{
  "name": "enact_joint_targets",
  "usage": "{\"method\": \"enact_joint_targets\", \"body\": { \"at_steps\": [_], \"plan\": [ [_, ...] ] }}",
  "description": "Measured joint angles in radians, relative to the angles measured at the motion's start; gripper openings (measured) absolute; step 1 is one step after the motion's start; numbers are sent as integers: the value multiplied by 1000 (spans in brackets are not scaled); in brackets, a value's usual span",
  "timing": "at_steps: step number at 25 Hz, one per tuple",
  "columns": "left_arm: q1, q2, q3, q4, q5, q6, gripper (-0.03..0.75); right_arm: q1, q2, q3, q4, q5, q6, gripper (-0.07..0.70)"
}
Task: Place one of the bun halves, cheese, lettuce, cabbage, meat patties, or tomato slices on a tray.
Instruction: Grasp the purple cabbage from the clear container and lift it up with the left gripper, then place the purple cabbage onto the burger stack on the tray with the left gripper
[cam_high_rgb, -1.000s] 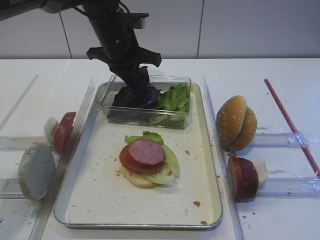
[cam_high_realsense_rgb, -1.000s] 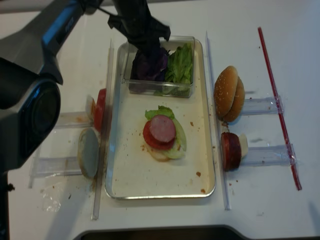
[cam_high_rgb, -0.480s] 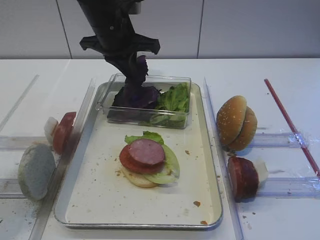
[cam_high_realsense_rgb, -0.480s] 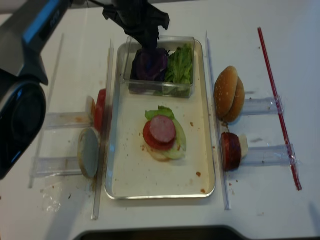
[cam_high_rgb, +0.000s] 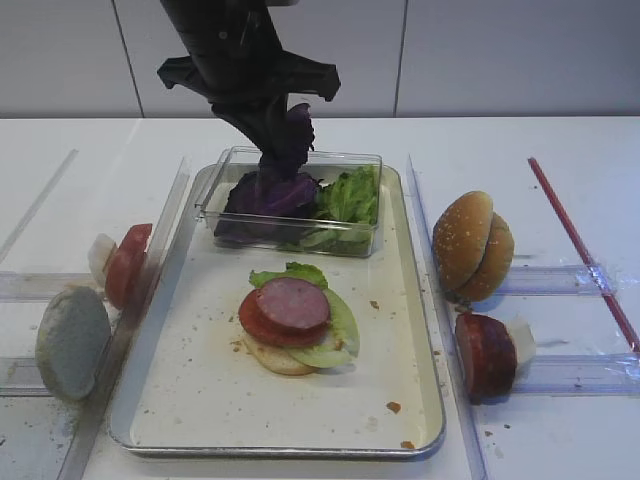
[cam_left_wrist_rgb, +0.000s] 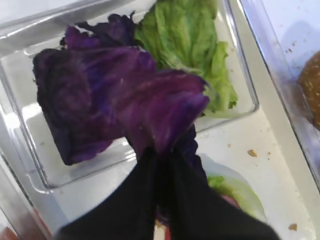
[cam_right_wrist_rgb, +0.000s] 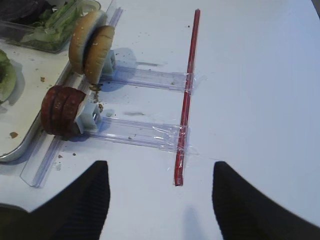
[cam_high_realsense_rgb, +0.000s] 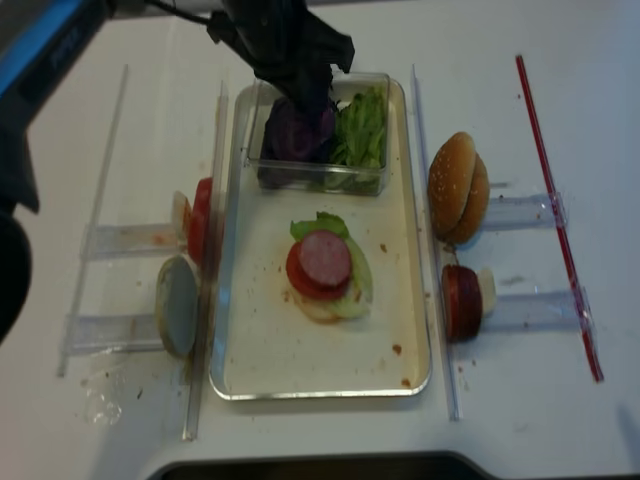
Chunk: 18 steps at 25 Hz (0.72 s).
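Note:
My left gripper is shut on a dark purple cabbage leaf, held just above the clear box at the back of the tray. Lettuce and more purple leaves lie in that box. Mid-tray stands a stack: pale bun half, tomato slice, meat patty, lettuce underneath. My right gripper is open over bare table, right of the tray. I see no cheese.
Sesame bun halves and meat patties stand in clear holders on the right. On the left are tomato slices and a pale bun half. A red strip is taped at the far right.
The left gripper has risen from the box with the cabbage leaf and shifted slightly right. Nothing else has moved.

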Motion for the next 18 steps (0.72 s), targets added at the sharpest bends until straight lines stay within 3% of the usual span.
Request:
{"method": "enact_joint_targets", "body": {
  "at_steps": [10,18],
  "plan": [
    [-65,-158,249,0,0,-28,-2,0,0,0,0,0,0,453],
    [-155,-182,335,6,-4,-51,-2,0,0,0,0,0,0,453]
  ]
}}
